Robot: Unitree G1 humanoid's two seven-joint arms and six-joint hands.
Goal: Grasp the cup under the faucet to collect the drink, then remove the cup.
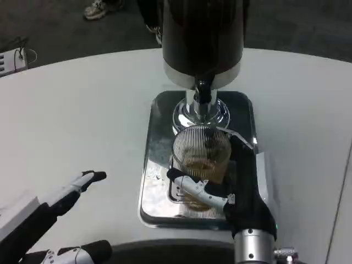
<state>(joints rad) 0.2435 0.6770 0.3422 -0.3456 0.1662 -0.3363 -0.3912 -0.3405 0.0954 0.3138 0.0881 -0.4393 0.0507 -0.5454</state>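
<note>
Head view. The right hand [220,184] is wrapped around the cup [201,159], one white-and-black finger [198,190] crossing the front of the ribbed glass. The cup sits over the metal tray [157,148], just in front of the faucet [202,91] and slightly nearer the camera than the spout. Amber drink covers the bottom part of the cup.

Judgement: the drink is in, so the step in hand looks like the removal. Cannot tell whether the cup's base is touching the tray or lifted off it. Next move calls for keeping the cup upright, clearing the tray's rim, and drawing it back without sloshing; the grip must stay firm on the ribbed wall.

The left hand [71,190] holds nothing, fingers stretched out and apart, well off to the side of the tray, waiting.

Surface: a white table [82,110], round-edged, with the tray's mirror finish reflecting the dispenser [202,38], a dark cylinder on a chrome base. Beyond the table, dark floor, a sneaker [96,9], and a white power strip [12,60].
</note>
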